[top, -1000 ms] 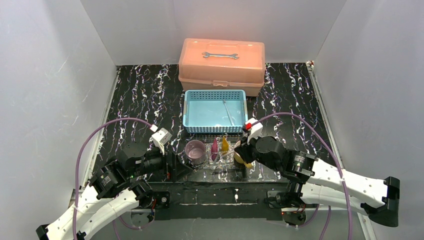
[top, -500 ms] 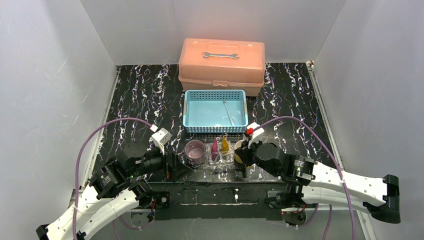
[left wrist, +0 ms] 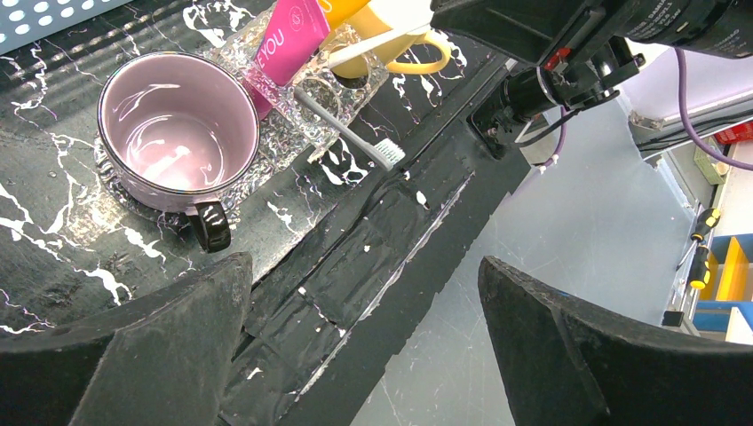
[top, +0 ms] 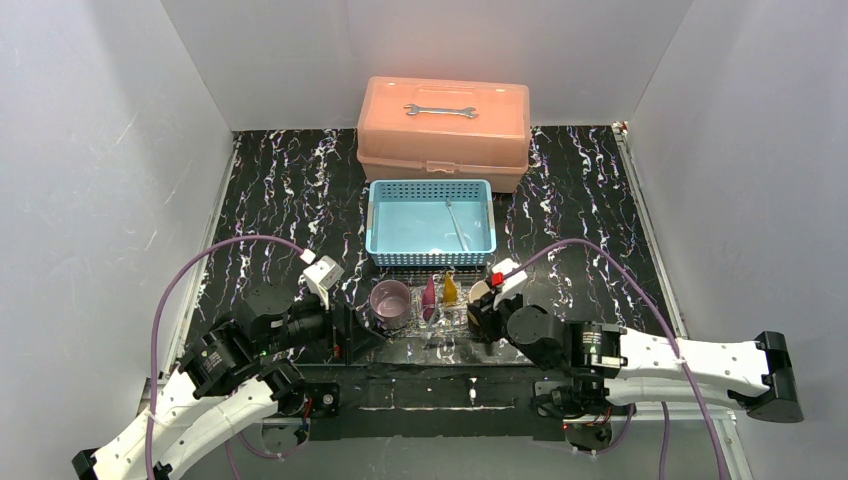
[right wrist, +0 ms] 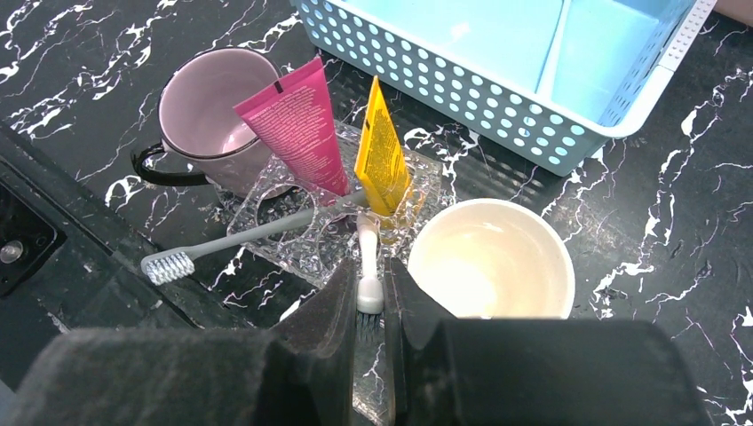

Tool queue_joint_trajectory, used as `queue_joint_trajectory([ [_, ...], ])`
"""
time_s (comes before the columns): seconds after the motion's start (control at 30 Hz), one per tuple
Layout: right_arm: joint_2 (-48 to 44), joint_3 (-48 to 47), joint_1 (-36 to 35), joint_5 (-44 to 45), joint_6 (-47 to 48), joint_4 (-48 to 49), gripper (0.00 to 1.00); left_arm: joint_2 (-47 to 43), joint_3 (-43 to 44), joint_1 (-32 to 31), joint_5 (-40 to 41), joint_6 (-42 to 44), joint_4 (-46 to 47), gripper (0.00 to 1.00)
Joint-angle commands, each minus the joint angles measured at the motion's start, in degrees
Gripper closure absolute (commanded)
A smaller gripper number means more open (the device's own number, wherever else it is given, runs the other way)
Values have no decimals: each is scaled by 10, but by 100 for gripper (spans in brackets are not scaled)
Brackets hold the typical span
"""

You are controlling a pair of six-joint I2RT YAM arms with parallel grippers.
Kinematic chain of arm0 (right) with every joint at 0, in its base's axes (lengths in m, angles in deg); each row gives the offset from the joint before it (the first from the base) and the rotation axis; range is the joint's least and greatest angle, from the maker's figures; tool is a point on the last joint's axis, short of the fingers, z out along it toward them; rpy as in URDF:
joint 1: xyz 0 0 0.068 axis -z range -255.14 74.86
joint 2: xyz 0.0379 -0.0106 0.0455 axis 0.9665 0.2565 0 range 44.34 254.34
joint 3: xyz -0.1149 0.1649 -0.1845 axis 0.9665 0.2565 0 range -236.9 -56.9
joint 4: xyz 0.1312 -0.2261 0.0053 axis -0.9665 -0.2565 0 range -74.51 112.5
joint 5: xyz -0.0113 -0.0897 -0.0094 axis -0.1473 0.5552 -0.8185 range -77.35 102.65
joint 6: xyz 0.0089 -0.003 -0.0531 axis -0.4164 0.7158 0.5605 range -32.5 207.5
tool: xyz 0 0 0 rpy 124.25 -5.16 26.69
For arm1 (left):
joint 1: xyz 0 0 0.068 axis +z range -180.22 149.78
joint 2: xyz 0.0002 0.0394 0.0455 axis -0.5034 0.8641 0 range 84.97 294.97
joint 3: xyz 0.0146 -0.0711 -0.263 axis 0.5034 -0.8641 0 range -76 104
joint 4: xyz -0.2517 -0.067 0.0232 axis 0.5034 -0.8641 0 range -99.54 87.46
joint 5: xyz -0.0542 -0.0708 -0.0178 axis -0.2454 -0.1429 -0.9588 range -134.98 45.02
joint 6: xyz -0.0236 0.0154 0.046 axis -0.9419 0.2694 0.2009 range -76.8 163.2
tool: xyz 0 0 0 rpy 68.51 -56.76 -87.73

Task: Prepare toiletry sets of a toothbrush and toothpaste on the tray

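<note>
The clear glittery tray (right wrist: 306, 253) holds a magenta tube (right wrist: 297, 124) and a yellow tube (right wrist: 382, 155), both upright. A grey toothbrush (right wrist: 222, 244) lies across the tray with its head off the near edge. My right gripper (right wrist: 368, 306) is shut on the head of a white toothbrush (right wrist: 367, 257), whose handle reaches to the yellow tube. A purple mug (right wrist: 217, 106) stands left of the tray and a yellow mug (right wrist: 488, 262) right of it. My left gripper (left wrist: 364, 337) is open and empty, high beside the purple mug (left wrist: 173, 133).
A light-blue mesh basket (top: 432, 222) sits just behind the tray with a thin pale stick (top: 457, 225) in it. A salmon-pink toolbox (top: 443, 120) with a wrench (top: 440, 110) on its lid stands at the back. The table's taped near edge (left wrist: 373, 257) is close.
My right arm has turned a little, and the gripper still sits at the tray's front right. The left arm has not moved.
</note>
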Motion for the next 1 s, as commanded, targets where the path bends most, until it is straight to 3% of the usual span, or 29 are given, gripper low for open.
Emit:
queue_joint_trajectory([
  [0.0,9,3,-26,75,-7,36,99,-1,-4,2,8,7,4,2],
  [0.13,20,4,-40,84,-10,39,98,-2,-4,1,8,7,4,2],
  [0.77,23,1,-71,108,-24,27,75,-2,-4,1,8,7,4,2],
  [0.97,16,-1,-75,112,-26,22,72,0,-4,2,8,7,4,2],
])
